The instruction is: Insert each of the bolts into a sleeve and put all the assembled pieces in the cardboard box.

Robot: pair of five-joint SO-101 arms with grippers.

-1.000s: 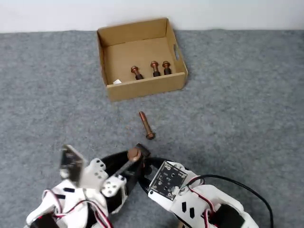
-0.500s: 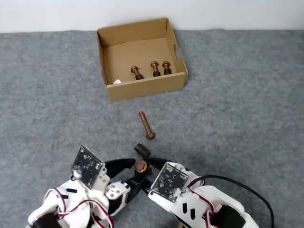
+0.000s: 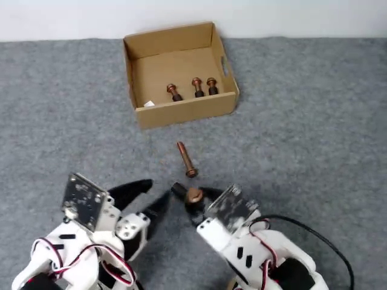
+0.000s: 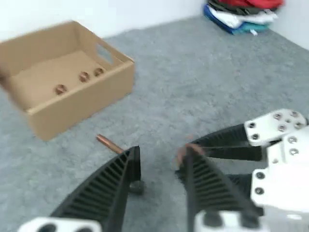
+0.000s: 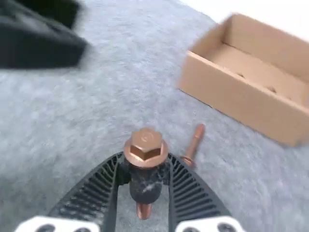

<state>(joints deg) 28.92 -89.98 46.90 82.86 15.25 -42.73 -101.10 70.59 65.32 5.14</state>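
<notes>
My right gripper [image 5: 145,169] is shut on a black sleeve [image 5: 143,182] with a copper bolt [image 5: 146,146] through it, head upward; from above this piece [image 3: 193,196] hangs low over the carpet. A loose bolt [image 3: 186,159] lies just beyond it, toward the cardboard box [image 3: 187,112], also seen as the bolt [image 5: 191,144] and the bolt [image 4: 110,144]. A loose black sleeve [image 3: 178,190] lies beside the held piece. My left gripper [image 3: 156,192] stands open and holds nothing, left of the right gripper [image 3: 195,206]. Three assembled pieces [image 3: 195,86] stand in the box.
The box [image 4: 82,111] sits on grey carpet near the white back wall, its front wall [image 5: 231,99] facing the arms. A pile of coloured cloth [image 4: 244,14] lies far off on the floor. Both arm bases crowd the near edge.
The left gripper let go of the bolt, opened and drew back to the left. The right gripper kept the bolt and sleeve and carried them forward, toward the loose bolt.
</notes>
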